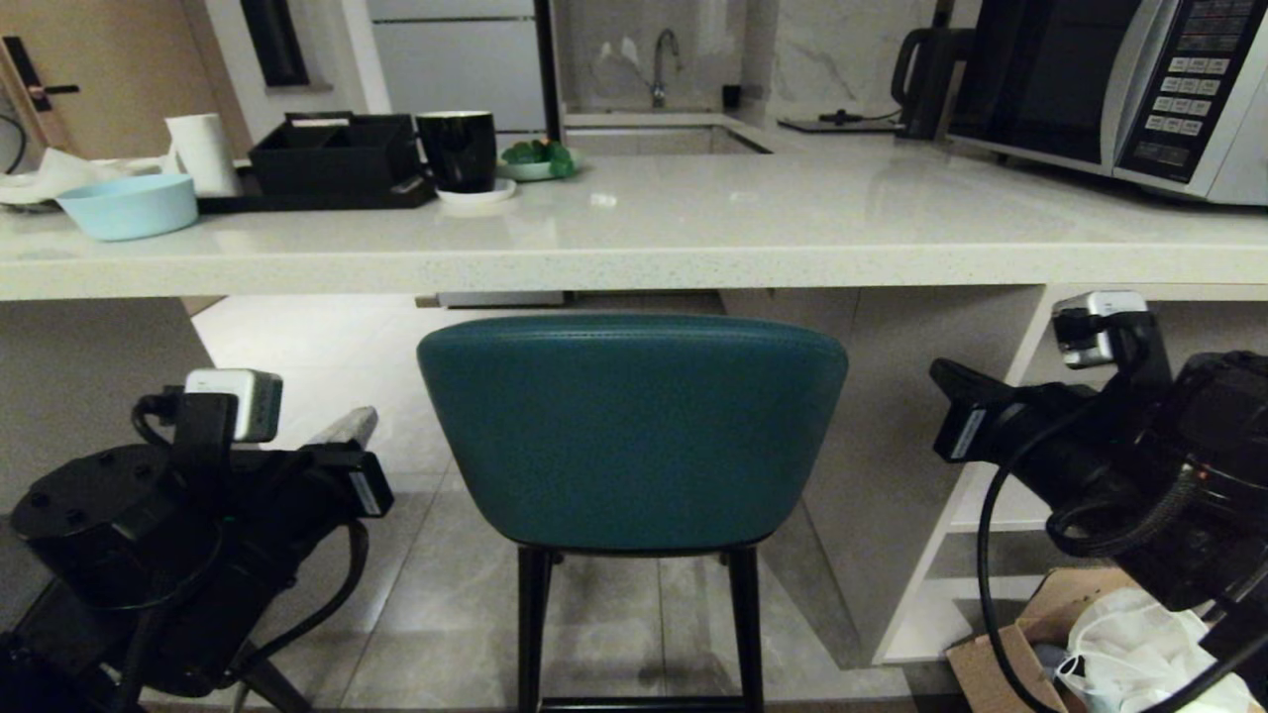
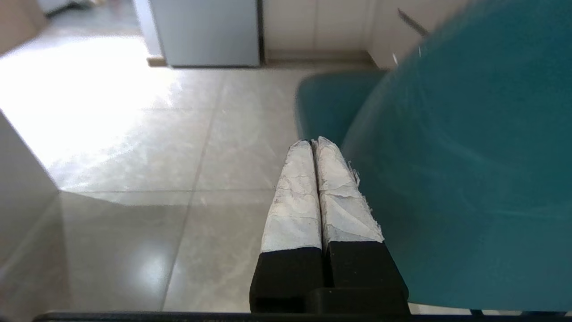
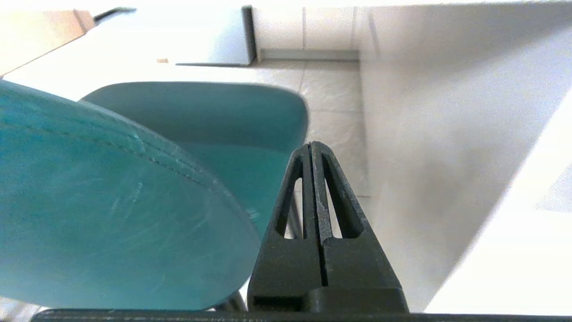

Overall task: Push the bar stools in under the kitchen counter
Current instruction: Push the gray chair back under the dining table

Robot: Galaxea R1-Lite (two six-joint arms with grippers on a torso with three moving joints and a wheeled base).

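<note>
Teal padded bar stool point(image 1: 632, 431) is positioned before the pale speckled stone desk point(image 1: 634, 259). Left end effector point(image 2: 314, 144) and right end effector point(image 3: 311, 145) are clenched, empty. Cardboard box point(image 1: 1001, 649) holds white, possibly plastic, wrapping point(image 1: 1149, 644).

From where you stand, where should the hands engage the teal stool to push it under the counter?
Best not to grip: press both shut hands on the curved backrest of the teal stool, from the near side facing you. The left hand and right hand already flank its two outer edges, so pushing evenly on both sides should likely send it straight under the kitchen counter.
</note>
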